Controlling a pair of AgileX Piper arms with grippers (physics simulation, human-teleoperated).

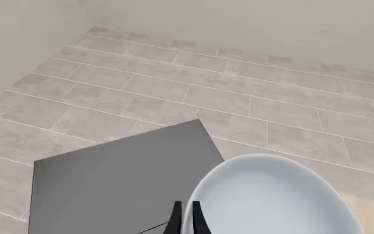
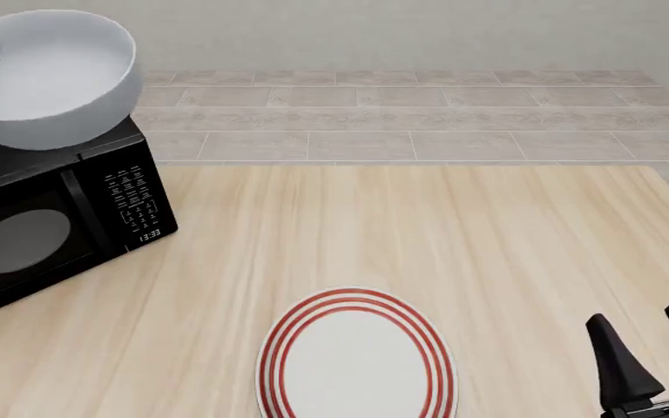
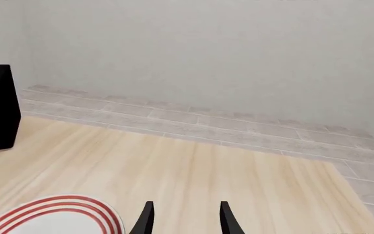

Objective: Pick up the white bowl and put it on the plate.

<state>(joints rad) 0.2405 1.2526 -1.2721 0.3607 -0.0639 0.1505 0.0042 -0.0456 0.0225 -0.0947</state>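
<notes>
Above microwave (image 2: 56,226): left fingers (image 1: 185,219) clamping white bowl (image 2: 46,77) rim; right fingers (image 2: 648,344) apart.

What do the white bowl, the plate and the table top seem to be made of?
The white bowl: probably glazed ceramic, perhaps plastic; smooth, glossy, unmarked, with soft shading. The plate: likely glazed ceramic too, flat and white with three thin red rings that look painted. The table top: light wood or wood-look laminate, matte, with long grain streaks. As renders, these looks leave the real material open.

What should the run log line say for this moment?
left pincer: shut on bowl rim, held above microwave | right pincer: open, idle right of plate | bowl not yet on plate
</notes>
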